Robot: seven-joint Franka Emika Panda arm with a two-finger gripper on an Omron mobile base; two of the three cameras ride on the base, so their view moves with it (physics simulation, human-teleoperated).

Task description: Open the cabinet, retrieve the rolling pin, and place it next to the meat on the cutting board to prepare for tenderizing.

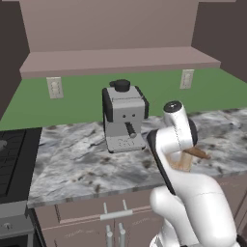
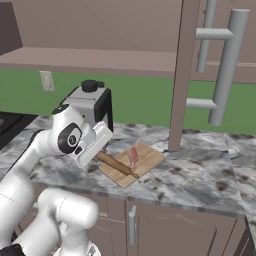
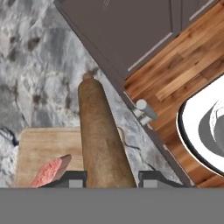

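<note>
Hand (image 3: pixel 109 177): fingers closed on the rolling pin (image 3: pixel 103 135), which runs out between the two tips toward 12 o'clock in the hand view. In the right base view the hand (image 2: pixel 100 150) sits at the 9 o'clock edge of the cutting board (image 2: pixel 147 162), just in front of the coffee machine (image 2: pixel 90 107).

Rolling pin (image 2: pixel 116 164): held low along the front-left edge of the board; whether it touches the wood cannot be told. Its free end reaches past the board's near corner over bare tabletop (image 3: pixel 39 74).

Meat (image 2: pixel 133 156): lies flat on the board, at 2 o'clock from the pin in the right base view, close beside it. In the hand view the meat (image 3: pixel 50 170) is at 9 o'clock of the pin.

Cutting board (image 3: pixel 48 146): set diagonally near the tabletop's front edge; marble margin on all sides, widest at 3 o'clock.

Cabinet door (image 2: pixel 182 75): swung open, its thin edge standing above the board's far corner at 1 o'clock; bar handle (image 2: pixel 227 70) beyond it.

Tabletop (image 1: pixel 72 164): open marble at 9 o'clock of the coffee machine (image 1: pixel 124 116), bounded by the stove (image 1: pixel 12 159).
</note>
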